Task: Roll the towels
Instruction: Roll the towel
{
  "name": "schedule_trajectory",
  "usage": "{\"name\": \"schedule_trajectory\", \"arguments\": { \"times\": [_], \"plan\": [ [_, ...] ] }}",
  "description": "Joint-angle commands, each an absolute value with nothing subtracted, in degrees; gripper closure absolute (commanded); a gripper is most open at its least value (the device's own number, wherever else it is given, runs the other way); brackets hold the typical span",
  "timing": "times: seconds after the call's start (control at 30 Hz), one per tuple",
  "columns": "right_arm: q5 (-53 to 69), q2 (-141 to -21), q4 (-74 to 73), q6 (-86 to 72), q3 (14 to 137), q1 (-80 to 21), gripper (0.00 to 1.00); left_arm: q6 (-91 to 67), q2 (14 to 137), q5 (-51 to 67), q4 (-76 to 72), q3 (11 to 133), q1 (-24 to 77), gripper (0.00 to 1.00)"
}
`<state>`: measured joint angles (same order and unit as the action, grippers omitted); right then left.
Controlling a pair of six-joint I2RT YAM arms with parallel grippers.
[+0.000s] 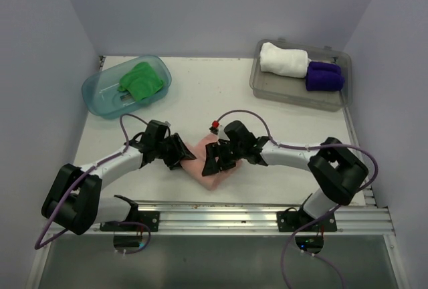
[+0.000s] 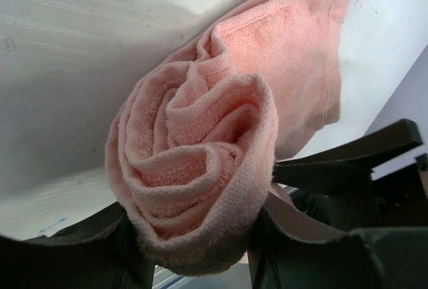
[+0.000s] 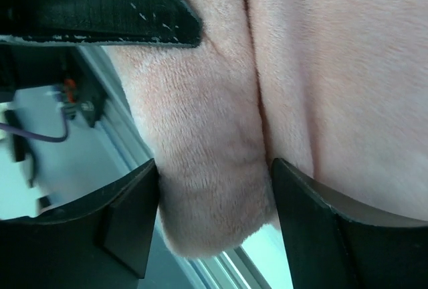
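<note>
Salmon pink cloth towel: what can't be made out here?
- Top external: left gripper and right gripper cover most of the salmon pink cloth towel, hiding its roll.
- Right wrist: too close; whether the jaws pinch the fold is unclear.
- Left wrist: roll's base hidden behind fingers.

A desk (image 1: 200,95) seen from above. At its rear left sits a tub (image 1: 93,98) with a towel (image 1: 142,80) in it. At the rear right sits a tray (image 1: 267,88) holding two rolled towels side by side, the left roll (image 1: 284,60) touching the right roll (image 1: 324,75). Near the front centre a middle towel (image 1: 215,179) lies on the desk, between the left claw (image 1: 179,154) on its left and the right claw (image 1: 217,158) on its right; each claw has part of it between its fingers. A rail (image 1: 221,212) runs along the near edge, before the towel.
</note>
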<state>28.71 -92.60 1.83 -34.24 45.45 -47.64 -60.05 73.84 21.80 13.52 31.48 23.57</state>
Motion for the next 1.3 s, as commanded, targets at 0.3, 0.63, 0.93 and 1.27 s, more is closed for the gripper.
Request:
{"name": "schedule_trajectory", "arguments": {
  "times": [0.3,0.63,0.93,1.27],
  "plan": [
    [-2.18,-77.61,-18.72,-17.67,53.17,-57.56,0.28,-61.61,73.83,20.92,15.47,32.61,23.91,0.53],
    [-15.28,-84.37,-21.71,-10.29,60.73,-70.83,0.25,-60.56,74.44,21.01,16.44,33.13,23.99,0.53],
    [-23.55,-93.42,-24.34,-5.28,66.79,-77.08,0.26,-60.38,74.44,20.83,16.88,33.31,23.99,0.53],
    [-30.14,-100.45,-22.33,-4.21,65.57,-79.19,0.39,-60.47,75.41,21.71,16.08,33.13,23.99,0.52]
  ]
}}
